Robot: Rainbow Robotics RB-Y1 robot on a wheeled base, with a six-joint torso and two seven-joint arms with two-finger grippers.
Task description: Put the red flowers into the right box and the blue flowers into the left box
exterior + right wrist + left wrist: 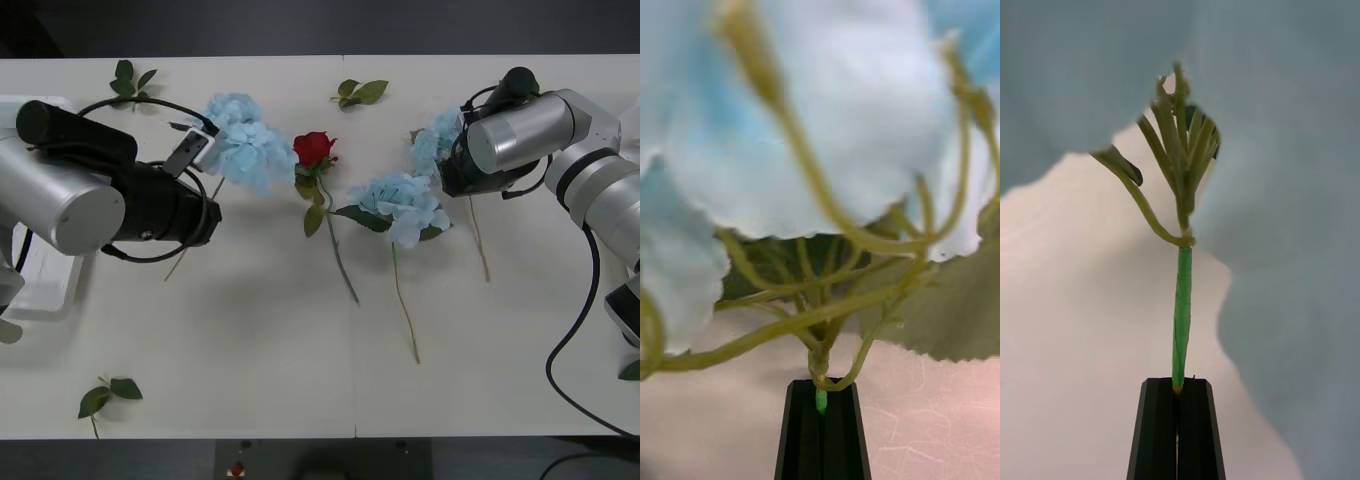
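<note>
- Three blue flowers show on the white tabletop [260,380] in the front view, and one red flower.
- The left blue flower [240,140] lies far left of centre, its head toward the red one; its stem [1181,315] runs back toward the left pincer [1178,394], whose black fingers are pressed together on the stem near the bloom.
- The middle blue flower [402,205] lies at centre-right, head away from the robot, its long stem pointing toward the near edge.
- The right blue flower [436,140] sits against the right arm, with its stem toward the near edge; the right pincer [821,397] is closed on the stem base just below the branching stalks.
- The red flower [314,148] lies between the left and middle blue ones, bloom away from the robot, stem slanting toward the near edge and rightward.
- The left box [50,285] lies at the left edge, partly under the left arm.
- Three loose leaf sprigs [362,92] lie apart on the tabletop.
</note>
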